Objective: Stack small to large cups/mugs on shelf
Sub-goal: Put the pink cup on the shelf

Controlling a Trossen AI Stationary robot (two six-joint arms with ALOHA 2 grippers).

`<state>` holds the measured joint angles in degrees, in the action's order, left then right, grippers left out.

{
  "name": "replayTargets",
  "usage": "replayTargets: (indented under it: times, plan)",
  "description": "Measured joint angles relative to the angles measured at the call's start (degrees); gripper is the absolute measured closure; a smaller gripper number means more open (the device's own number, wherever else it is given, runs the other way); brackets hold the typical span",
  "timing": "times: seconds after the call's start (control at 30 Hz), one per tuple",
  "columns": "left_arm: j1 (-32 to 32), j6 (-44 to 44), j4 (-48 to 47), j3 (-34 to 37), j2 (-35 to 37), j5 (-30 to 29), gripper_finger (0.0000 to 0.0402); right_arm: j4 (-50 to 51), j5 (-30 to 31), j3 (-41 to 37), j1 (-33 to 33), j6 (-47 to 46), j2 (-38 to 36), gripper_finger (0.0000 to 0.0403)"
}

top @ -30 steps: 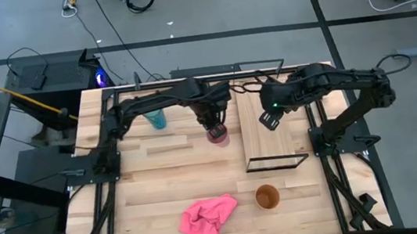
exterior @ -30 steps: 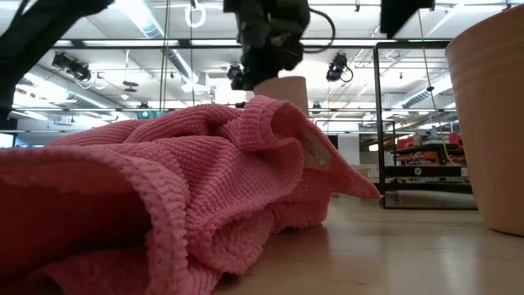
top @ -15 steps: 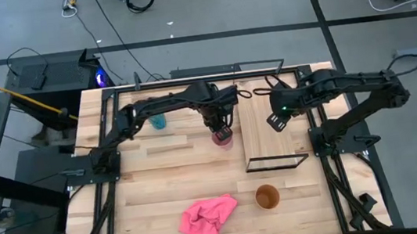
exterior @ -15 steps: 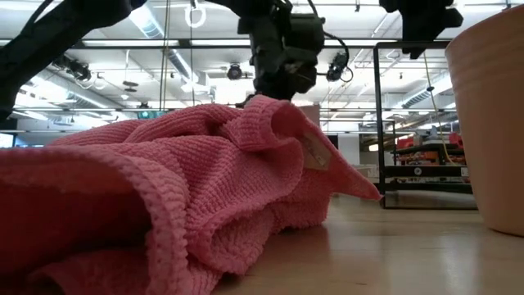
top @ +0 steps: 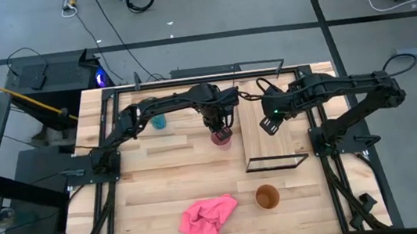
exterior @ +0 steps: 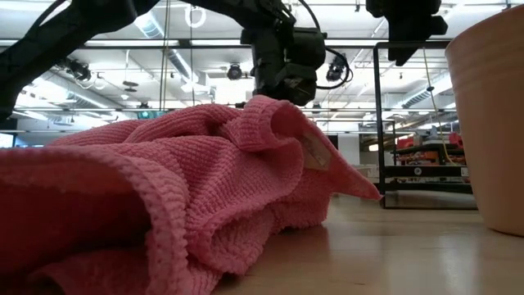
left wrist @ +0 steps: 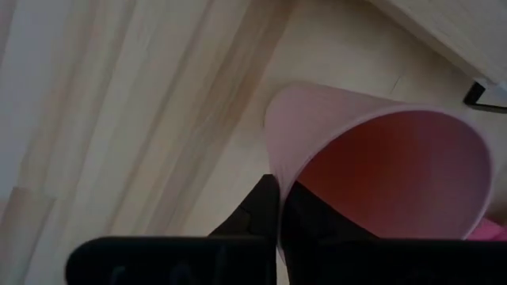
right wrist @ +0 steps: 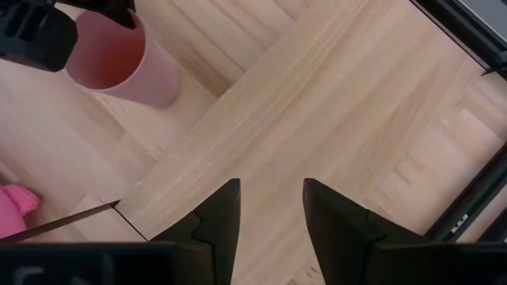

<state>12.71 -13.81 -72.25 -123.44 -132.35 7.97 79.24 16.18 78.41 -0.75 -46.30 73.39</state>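
The small pink cup stands just left of the shelf's board, and my left gripper is shut on it from above. In the low view the pink cloth hides this cup. My right gripper hovers open over the bare shelf board, near its left side. Near the far edge, under the left arm, the teal cup is upright on the table. The orange cup rests upright on the near part, in front of the shelf's black wire frame. My left gripper holds the pink cup by its rim, with one finger outside the wall and the other inside. The fingers come from above, pointing down. The cup is slightly tilted with its mouth up; whether its base touches the table I cannot tell.
The crumpled pink cloth lies on the near part of the table, left of the orange cup. Bare planks stretch between the cloth and the pink cup. Black frame rails run along the table's left and right sides.
My left gripper has carried the pink cup down and a little toward the table's right, closer to the shelf; in the low view the cup has sunk behind the cloth. The right gripper has shifted slightly above the shelf board.
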Motion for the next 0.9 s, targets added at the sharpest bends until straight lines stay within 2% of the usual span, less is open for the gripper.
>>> replayTargets:
  times: [0.4, 0.57, 0.77, 0.9]
  plan:
    - [0.1, -0.1, 1.6, 0.0, -0.2, 0.8, 0.0349, -0.8, 0.0, 0.0, 0.0, -0.6, 0.1, 0.0257]
    - [0.0, -0.1, 0.6, -3.3, -0.2, 0.9, 0.0327, -1.5, 0.0, 0.0, 0.0, -1.7, 0.1, 0.0254]
    - [-0.1, 0.0, -5.6, -11.7, 0.1, 1.3, 0.03, -7.7, -2.2, 0.0, 0.0, -1.7, 0.1, 0.0248]
    - [0.3, -0.4, -10.5, -9.4, 4.4, 1.7, 0.0289, -11.5, -3.7, 0.0, 2.0, -1.7, 0.1, 0.0248]
